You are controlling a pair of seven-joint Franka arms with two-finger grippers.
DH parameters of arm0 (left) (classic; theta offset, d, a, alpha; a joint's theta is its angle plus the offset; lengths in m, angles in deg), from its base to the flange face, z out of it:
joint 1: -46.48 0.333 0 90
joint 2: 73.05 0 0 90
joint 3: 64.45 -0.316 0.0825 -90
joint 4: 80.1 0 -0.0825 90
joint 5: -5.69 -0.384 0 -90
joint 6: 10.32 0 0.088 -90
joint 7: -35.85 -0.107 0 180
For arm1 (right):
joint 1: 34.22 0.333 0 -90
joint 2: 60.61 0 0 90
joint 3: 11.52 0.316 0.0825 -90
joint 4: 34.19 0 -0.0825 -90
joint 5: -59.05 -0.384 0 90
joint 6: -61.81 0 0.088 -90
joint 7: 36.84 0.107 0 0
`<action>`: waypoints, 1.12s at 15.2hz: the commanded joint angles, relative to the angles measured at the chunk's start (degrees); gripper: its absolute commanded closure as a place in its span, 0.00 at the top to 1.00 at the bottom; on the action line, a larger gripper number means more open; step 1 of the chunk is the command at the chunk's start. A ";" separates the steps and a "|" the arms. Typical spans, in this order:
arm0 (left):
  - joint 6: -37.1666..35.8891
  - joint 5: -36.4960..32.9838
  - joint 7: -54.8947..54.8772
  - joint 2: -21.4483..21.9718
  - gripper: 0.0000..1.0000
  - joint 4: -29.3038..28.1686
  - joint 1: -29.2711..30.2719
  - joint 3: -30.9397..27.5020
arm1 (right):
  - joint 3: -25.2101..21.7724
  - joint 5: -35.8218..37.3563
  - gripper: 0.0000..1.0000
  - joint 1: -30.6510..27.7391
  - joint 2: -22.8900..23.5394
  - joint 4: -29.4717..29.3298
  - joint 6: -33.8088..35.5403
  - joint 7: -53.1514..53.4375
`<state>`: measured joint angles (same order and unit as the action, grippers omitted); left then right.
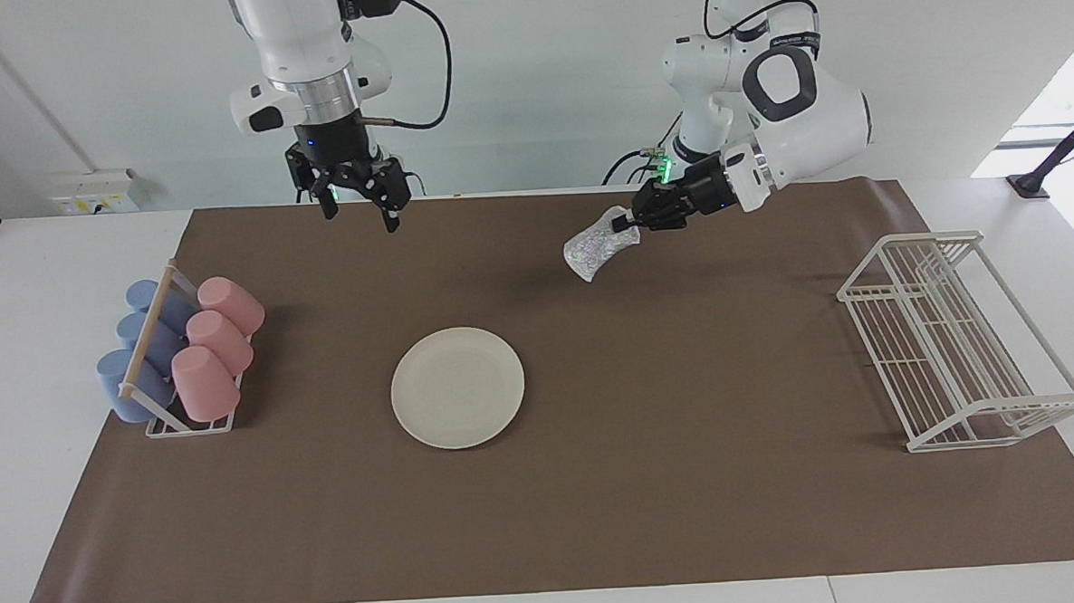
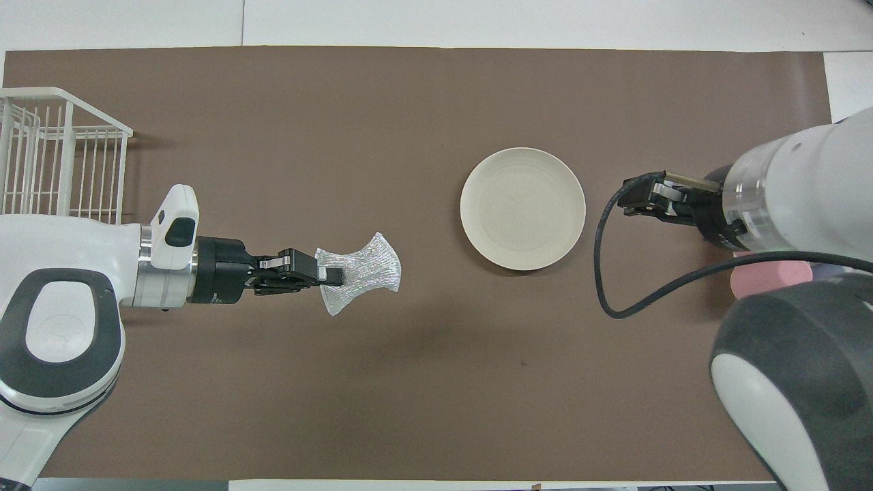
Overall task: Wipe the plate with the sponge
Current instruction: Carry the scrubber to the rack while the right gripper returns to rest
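- The left gripper is holding the sponge up in the air, with its jaws squeezing tight on one end of it.
- The sponge is shiny, silvery and wrinkly, and it is hanging out past the jaws, over the brown mat.
- In the overhead view the sponge is sitting out in front of the left gripper, well apart from the plate.
- The plate is lying flat on the brown mat in the middle of the bench. It is round and cream-white, and nothing is sitting on it.
- The right gripper is hanging high over the mat, toward the right arm's end of the bench. Its jaws are standing wide apart and holding nothing.
- In the overhead view the right gripper is showing just beside the plate, but it is up in the air and not touching it.
- A cup rack is standing at the right arm's end of the mat, with pink cups and blue cups lying in it.
- A white wire rack is standing at the left arm's end of the mat.
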<state>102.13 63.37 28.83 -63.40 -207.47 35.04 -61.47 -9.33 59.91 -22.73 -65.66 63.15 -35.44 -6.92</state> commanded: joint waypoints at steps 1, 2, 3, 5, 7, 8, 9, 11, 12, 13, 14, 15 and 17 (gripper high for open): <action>-0.21 -10.36 1.91 -0.07 0.00 -0.08 3.16 0.27 | 0.63 -0.16 1.00 -5.41 -0.57 0.05 2.23 -13.71; -0.13 -14.32 2.61 -0.16 0.00 -0.07 4.30 0.27 | 0.63 -0.16 1.00 -7.34 -0.48 0.05 3.02 -18.10; 0.13 -18.62 4.10 -0.16 0.00 -0.07 4.84 0.27 | 0.63 -0.24 1.00 -9.10 -0.48 0.05 3.38 -21.80; 0.49 -26.02 7.70 -0.85 0.00 0.36 5.46 0.27 | 0.72 -0.33 1.00 -11.13 -0.39 -0.04 4.34 -24.91; 0.40 -32.61 10.61 -1.56 0.00 2.29 5.81 0.27 | 0.63 -0.86 1.00 -12.28 -0.39 -0.04 5.49 -25.00; -0.03 -36.38 11.32 -2.61 0.00 3.69 5.81 0.27 | 0.63 -0.86 1.00 -13.15 -0.31 0.05 5.40 -25.09; -0.39 -40.86 12.28 -2.97 0.00 5.01 5.81 0.36 | 0.63 -1.21 1.00 -14.12 -0.13 0.66 5.40 -25.18; -2.14 -47.90 14.65 -3.93 0.00 7.47 5.29 0.36 | 0.63 -2.35 1.00 -14.57 0.22 1.97 4.70 -25.27; -3.89 -51.41 15.97 -4.46 0.00 9.40 5.02 0.36 | 0.63 -2.35 1.00 -14.39 0.14 2.41 4.44 -25.27; -5.73 -54.84 16.59 -5.86 0.00 11.85 4.93 0.45 | 0.63 -2.35 1.00 -14.31 0.05 2.59 4.35 -25.62; -8.01 -58.01 16.68 -6.74 0.00 14.40 4.84 0.45 | -0.15 -2.35 1.00 -14.22 0.22 2.33 4.17 -27.53; -9.95 -61.35 16.77 -7.53 0.00 16.34 4.84 0.54 | -2.60 -2.44 1.00 -14.04 0.40 2.16 4.08 -29.99; -13.21 -68.99 16.86 -8.50 0.00 19.34 3.62 0.63 | -4.55 -2.44 1.00 -14.22 0.92 0.93 4.78 -31.06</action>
<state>93.46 0.91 44.52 -69.20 -193.32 40.09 -60.89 -11.85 58.92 -36.09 -64.87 64.70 -30.62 -34.61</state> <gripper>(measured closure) 0.952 0.000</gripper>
